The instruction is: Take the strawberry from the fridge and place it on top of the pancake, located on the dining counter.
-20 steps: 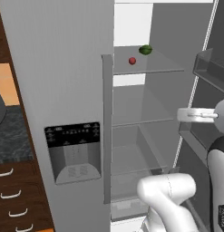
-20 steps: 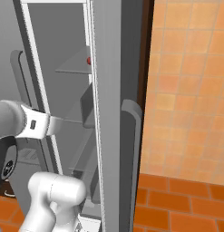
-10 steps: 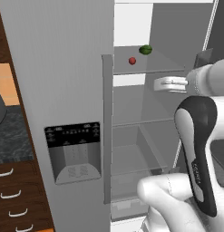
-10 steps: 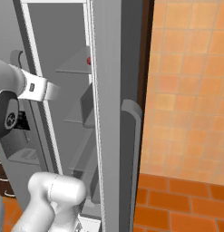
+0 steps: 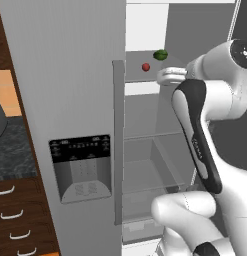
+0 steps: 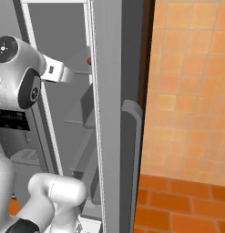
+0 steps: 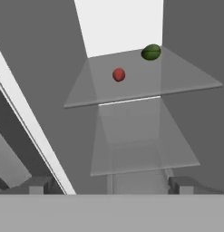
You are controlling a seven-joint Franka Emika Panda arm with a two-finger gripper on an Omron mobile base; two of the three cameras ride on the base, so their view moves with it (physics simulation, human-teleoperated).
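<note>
**On fridge shelf: strawberry not yet reached**

On the upper glass shelf (image 7: 186, 86) of the fridge (image 5: 70, 100), the strawberry (image 7: 118, 74) is seen, apart from the hand (image 7: 111, 186), whose tips are spread wide. A dark green item (image 7: 151, 52) sits near; it could be knocked, or the strawberry rolled off the smooth shelf.

Strawberry (image 7: 118, 74), green fruit (image 7: 151, 52) on shelf (image 7: 186, 84)
</note>
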